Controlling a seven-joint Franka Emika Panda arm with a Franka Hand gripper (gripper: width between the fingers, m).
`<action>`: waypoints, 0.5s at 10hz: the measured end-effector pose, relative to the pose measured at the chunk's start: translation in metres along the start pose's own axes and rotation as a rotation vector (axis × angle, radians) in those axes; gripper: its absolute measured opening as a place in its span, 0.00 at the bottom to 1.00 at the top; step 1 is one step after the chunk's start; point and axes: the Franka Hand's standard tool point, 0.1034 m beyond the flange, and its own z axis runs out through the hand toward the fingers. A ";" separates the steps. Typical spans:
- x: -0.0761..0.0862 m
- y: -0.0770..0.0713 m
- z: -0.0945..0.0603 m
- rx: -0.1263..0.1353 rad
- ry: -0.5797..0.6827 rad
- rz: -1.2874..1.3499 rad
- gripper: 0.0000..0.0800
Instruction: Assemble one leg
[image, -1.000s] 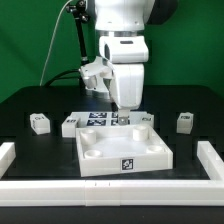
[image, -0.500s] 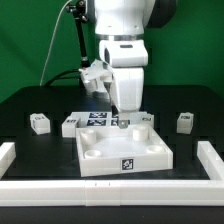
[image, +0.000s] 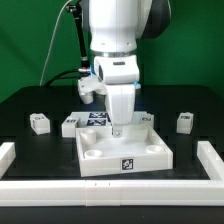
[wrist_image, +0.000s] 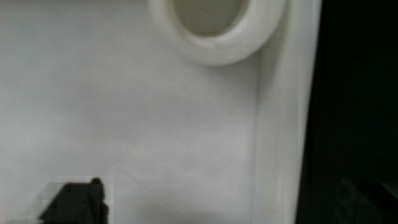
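Observation:
My gripper (image: 118, 127) points straight down over the back middle of the large white tray (image: 122, 160), just above its floor. In the wrist view one dark fingertip (wrist_image: 75, 203) shows over the bare tray floor (wrist_image: 143, 120), near a round corner socket (wrist_image: 214, 25). The tray's back wall lies between the jaws, which stand wide apart. Small white tagged legs lie on the black table: one at the exterior view's far left (image: 39, 123), one beside the tray's back left corner (image: 69, 126), and one at the right (image: 184, 121).
The marker board (image: 97, 117) lies flat behind the tray. Another small tagged block (image: 150, 119) sits at the tray's back right corner. White rails (image: 10, 155) border the table at the left, right and front.
The arm has shifted toward the exterior view's left and come down, bringing the gripper lower over the back of the tray. The blocks and tray have not moved.

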 end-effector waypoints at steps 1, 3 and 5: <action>-0.002 0.000 0.005 0.008 0.004 0.007 0.81; -0.003 0.006 0.003 0.000 0.002 0.018 0.81; -0.003 0.005 0.005 0.003 0.003 0.019 0.80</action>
